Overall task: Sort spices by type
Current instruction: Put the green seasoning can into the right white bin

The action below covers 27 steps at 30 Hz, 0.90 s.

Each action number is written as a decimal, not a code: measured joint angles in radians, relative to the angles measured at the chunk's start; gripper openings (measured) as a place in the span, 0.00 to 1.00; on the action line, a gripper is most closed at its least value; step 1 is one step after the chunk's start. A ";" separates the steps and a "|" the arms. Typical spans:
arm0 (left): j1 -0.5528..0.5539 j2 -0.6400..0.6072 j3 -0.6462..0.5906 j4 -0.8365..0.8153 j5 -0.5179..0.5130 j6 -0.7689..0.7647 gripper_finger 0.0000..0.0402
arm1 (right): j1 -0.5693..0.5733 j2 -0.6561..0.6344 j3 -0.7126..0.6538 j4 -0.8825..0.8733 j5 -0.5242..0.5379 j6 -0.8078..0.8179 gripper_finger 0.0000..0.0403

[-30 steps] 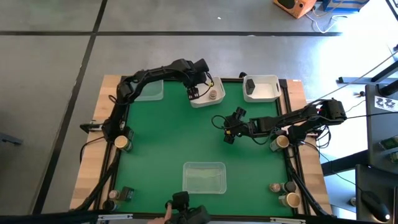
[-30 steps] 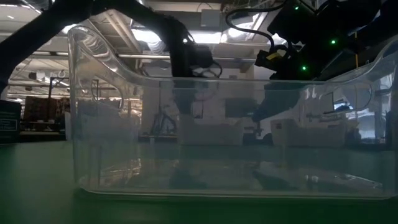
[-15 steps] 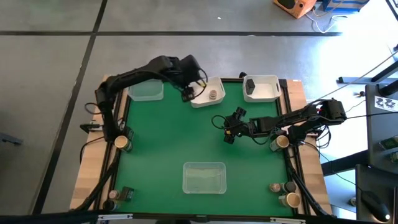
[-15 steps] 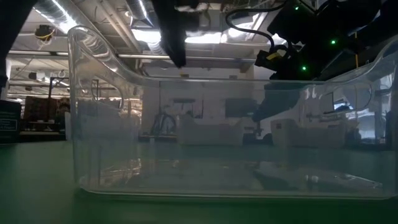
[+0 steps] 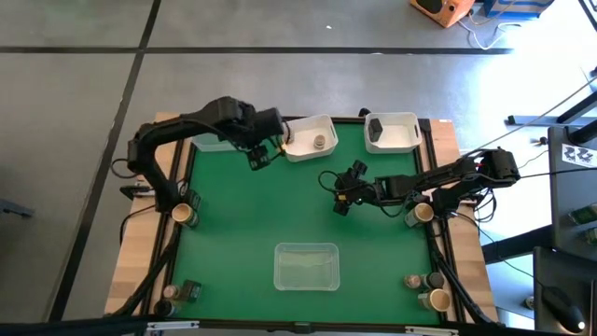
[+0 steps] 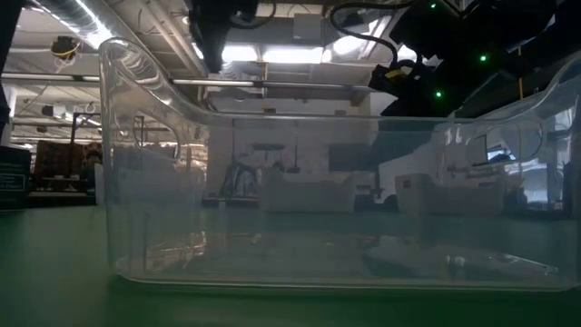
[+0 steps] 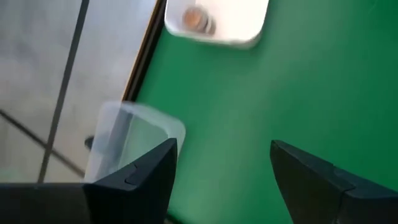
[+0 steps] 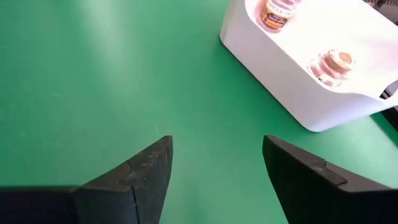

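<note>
Left gripper [image 5: 256,157] open beside white tray [image 5: 300,151], spice jar [image 5: 320,143] upright inside

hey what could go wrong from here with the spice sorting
The left gripper, open and empty, hangs just beside the white tray holding a jar; a careless swing might nudge that tray. The right gripper waits open mid-table; both arms heading for one tray might collide. Remaining jars sit at the table's edges, so a fumbled pick might knock one off.

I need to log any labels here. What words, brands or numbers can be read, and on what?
None can be read.
Jar label in the white tray: dark print, too blurred.
Sign in the room, low view: too small.
</note>
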 joint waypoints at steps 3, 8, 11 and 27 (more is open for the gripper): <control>-0.026 -0.049 -0.095 -0.002 -0.007 -0.049 0.60 | 0.000 0.000 0.000 0.004 0.000 0.011 0.62; -0.057 -0.160 -0.296 0.015 -0.008 -0.159 0.60 | 0.000 0.000 0.000 0.004 0.000 0.011 0.62; -0.065 -0.225 -0.405 0.016 -0.009 -0.253 0.60 | 0.000 0.000 0.000 0.005 0.000 0.011 0.62; -0.071 -0.277 -0.824 -0.005 0.183 -0.598 0.60 | -0.001 0.000 0.000 0.011 0.026 -0.017 0.62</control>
